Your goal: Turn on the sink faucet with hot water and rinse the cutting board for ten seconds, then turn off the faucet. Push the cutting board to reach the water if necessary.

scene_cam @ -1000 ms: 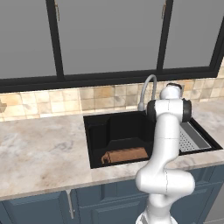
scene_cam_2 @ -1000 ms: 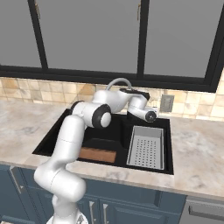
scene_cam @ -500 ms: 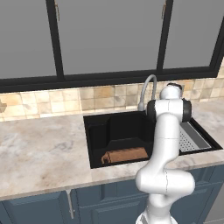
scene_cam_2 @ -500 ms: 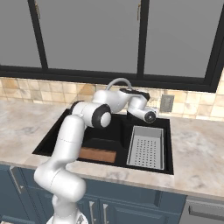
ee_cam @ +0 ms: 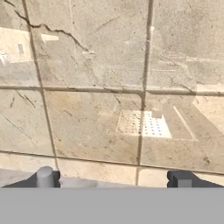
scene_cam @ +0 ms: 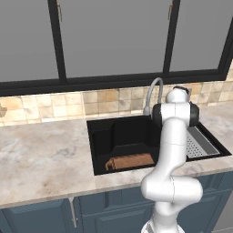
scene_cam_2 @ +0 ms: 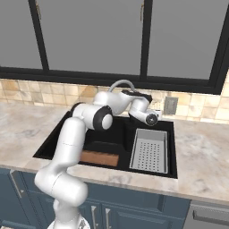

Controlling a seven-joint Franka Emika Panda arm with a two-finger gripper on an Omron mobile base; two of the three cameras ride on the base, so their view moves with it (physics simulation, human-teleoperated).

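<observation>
white glossy arm (scene_cam: 170, 154), rounded segs, dark joint bands; small dark finger tips (ee_cam: 46, 177), prob. blocky.

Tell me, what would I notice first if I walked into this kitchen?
Probably the big white robot arm, bending up from the floor and reaching over the black sink toward the curved grey tap. Next, the brown cutting board lying flat in the sink's front, and the grey drain tray on the sink's right side.

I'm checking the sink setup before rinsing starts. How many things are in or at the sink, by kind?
Grey metal gooseneck faucets: 1
Brown wooden rectangular cutting boards: 1
Grey perforated drain trays: 1
Black rectangular sink basins: 1
Total: 4
</observation>
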